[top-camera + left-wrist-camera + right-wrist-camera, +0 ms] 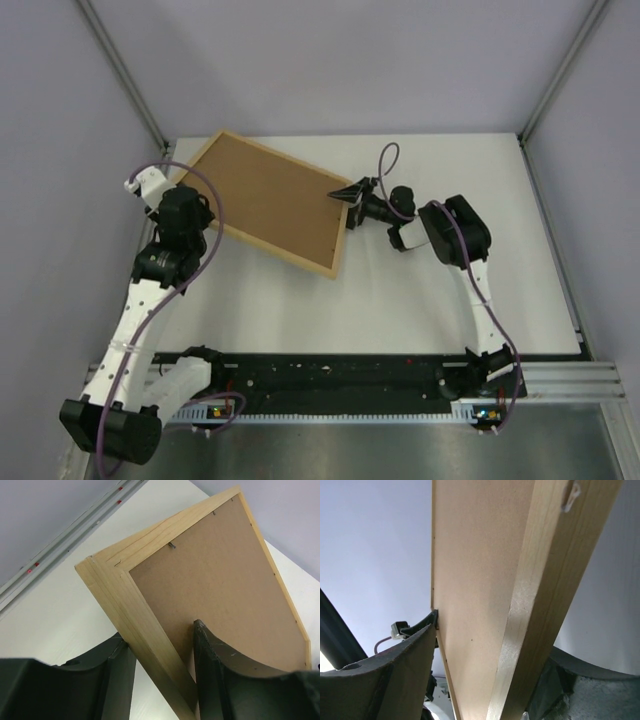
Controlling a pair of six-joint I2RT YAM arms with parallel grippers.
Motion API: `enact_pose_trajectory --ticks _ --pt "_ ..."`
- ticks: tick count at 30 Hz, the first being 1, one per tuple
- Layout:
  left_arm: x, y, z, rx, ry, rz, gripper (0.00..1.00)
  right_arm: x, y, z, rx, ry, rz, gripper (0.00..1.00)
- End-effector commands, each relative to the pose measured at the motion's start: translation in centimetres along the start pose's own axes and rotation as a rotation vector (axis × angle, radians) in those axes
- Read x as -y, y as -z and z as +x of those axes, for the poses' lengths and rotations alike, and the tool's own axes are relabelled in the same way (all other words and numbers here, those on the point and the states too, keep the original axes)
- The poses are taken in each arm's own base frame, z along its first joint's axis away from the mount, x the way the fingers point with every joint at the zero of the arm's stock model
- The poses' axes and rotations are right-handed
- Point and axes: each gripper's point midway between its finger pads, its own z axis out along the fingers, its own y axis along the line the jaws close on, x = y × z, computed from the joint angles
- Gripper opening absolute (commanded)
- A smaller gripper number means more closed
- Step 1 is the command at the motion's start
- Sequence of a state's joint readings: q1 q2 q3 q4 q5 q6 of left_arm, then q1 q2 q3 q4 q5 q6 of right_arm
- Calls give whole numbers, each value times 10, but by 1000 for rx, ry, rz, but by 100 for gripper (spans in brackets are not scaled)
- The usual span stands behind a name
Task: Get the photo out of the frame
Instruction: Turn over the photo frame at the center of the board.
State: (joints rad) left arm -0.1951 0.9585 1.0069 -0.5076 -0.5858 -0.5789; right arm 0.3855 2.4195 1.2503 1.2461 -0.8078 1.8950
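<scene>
Toward 10 o'clock from the middle of the white table (450, 300), seen from overhead, is the frame (265, 200). Its brown fibreboard back faces up inside a light-wood rim, and its long side runs from 10 o'clock down to 4 o'clock. Its front faces away from every camera, so the photo cannot be seen.

At the frame's 3 o'clock corner the right gripper (346, 195) is closing on the rim. Its wrist view shows one finger (405, 665) over the board and the other behind the wood rail.

At the 9 o'clock end the left gripper (160, 632) straddles the rail near a corner. One finger (212, 670) lies over the board and the other sits by the outer side. They squeeze the rail between them.

A small metal tab (172, 545) sits at the board's 12 o'clock edge in that wrist view.
</scene>
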Motion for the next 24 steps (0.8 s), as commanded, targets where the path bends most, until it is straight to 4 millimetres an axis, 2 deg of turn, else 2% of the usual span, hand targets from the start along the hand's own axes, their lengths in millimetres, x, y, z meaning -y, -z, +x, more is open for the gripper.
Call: enact_pose_trajectory --ticks 1,5,12,18,23,24 --pt "-60 17 97 -391 -540 -37 0 -88 8 13 -24 234 -200 61" --pt "-56 16 110 -429 -537 1 0 -90 17 0 7 227 -199 58" --pt "-42 17 129 -500 -543 103 0 -95 25 -10 41 204 -196 54" --pt "-30 20 138 -537 -564 198 0 -104 30 -12 59 173 -200 42" --pt "-27 19 137 -529 -568 212 0 -123 34 -8 66 149 -238 32" --pt "-27 19 136 -526 -570 214 2 -126 35 -7 66 141 -245 31"
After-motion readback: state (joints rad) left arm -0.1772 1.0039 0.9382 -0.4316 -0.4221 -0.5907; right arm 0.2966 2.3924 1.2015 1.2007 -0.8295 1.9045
